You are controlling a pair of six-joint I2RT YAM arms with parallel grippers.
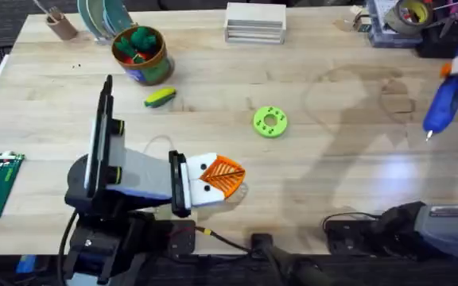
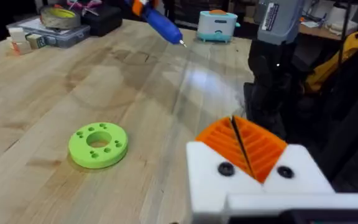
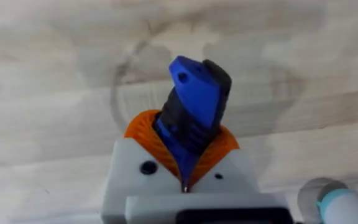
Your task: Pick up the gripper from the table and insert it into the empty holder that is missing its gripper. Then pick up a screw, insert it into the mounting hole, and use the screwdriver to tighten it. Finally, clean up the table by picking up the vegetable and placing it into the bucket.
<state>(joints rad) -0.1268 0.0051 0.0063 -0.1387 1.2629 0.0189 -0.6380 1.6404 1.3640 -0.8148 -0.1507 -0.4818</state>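
Overhead, 1 screwdriver [image 1: 452, 87] sits clamped in the right tool [image 3: 188, 158]; the left tool [image 1: 227, 176] is closed, holding nothing.

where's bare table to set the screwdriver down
Widest bare patch: right of the green disc, below the tape clutter, under the held screwdriver. Another strip lies between the white box and the disc. Crowded: around the bucket and vegetable, and by the left gripper.
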